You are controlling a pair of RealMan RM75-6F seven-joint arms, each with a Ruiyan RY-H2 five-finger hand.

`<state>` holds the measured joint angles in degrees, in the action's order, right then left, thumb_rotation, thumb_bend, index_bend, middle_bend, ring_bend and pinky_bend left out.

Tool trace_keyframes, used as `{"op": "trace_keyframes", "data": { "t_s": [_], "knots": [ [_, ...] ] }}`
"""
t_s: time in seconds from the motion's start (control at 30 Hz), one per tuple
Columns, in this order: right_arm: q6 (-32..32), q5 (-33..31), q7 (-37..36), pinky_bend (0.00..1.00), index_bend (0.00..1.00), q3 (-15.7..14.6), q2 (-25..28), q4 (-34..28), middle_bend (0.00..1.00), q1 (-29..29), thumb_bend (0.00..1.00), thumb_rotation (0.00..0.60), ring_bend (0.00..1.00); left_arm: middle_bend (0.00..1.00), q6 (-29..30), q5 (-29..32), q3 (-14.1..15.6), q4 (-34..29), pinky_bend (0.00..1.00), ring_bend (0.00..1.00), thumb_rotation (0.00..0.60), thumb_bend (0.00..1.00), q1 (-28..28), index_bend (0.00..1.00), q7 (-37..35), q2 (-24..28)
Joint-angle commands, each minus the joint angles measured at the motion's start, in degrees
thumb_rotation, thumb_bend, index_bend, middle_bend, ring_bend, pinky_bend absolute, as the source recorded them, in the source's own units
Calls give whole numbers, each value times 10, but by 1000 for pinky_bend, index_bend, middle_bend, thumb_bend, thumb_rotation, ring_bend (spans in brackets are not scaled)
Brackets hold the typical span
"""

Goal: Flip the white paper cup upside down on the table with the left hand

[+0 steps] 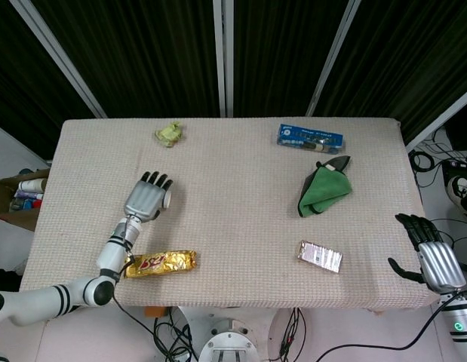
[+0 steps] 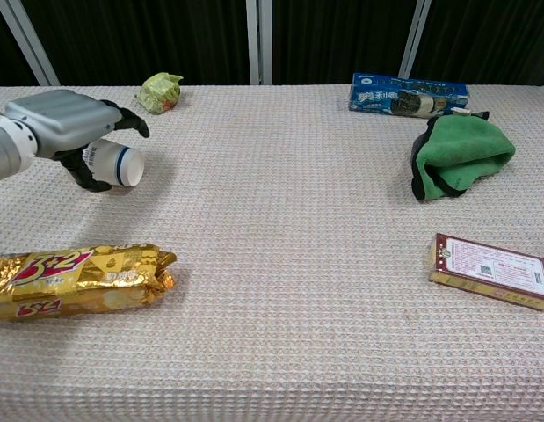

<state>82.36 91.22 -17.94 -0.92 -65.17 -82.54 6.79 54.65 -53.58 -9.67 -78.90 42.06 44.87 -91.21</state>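
The beige woven-textured table (image 1: 233,226) fills both views, and over its left part the silver-backed, black-fingered left hand (image 1: 146,198) reaches in from the near-left corner, back of the hand turned upward, open over the white paper cup with a dark blue band (image 2: 115,163). In the chest view the cup lies on its side on the cloth, banded end pointing right, with the thumb curled beside it and the other fingers (image 2: 131,118) arched over the top; from the head view only a sliver of the cup shows past the hand. The right hand (image 1: 433,259) hangs off the table's near-right edge, holding nothing, its fingers spread. Just nearer the robot than the left hand lies the long gold snack packet with red lettering (image 2: 74,280), apart from the cup. Across the table rests the crumpled green cloth (image 2: 458,156), and behind it the flat blue biscuit box (image 2: 408,94) near the far edge. The small foil-wrapped packet with a printed label (image 2: 491,270) sits near the front right. The crumpled yellow-green wrapper (image 2: 160,91) lies at the far left, beyond the cup.
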Motion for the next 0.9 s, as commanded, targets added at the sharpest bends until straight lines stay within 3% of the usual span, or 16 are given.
{"op": "trace_keyframes", "data": {
  "t_s": [0.03, 0.3, 0.5, 0.6, 0.9],
  "knots": [
    [0, -1, -2, 91, 97, 0, -1, 2, 120, -1, 214, 600, 30, 144, 19, 76, 2, 23, 156, 98, 600, 242, 30, 236, 81, -35],
    [-5, -1, -4, 91, 97, 0, -3, 5, 120, 1, 214, 600, 30, 235, 34, 105, -4, 29, 160, 123, 600, 250, 35, 330, 77, -45],
    [-3, -2, -1, 90, 96, 0, -1, 2, 120, -1, 214, 600, 30, 457, 38, 86, -8, 55, 182, 301, 600, 366, 34, 468, 30, -53],
    [-2, -3, -1, 91, 96, 1, 0, 1, 120, -3, 214, 600, 30, 481, 27, 65, -26, 47, 205, 328, 600, 374, 18, 484, -62, -47],
    [-6, -1, 5, 91, 96, 1, -1, -2, 120, 0, 214, 600, 30, 459, 18, -66, -85, 76, 183, 291, 600, 369, -53, 477, -508, -68]
  ]
}}
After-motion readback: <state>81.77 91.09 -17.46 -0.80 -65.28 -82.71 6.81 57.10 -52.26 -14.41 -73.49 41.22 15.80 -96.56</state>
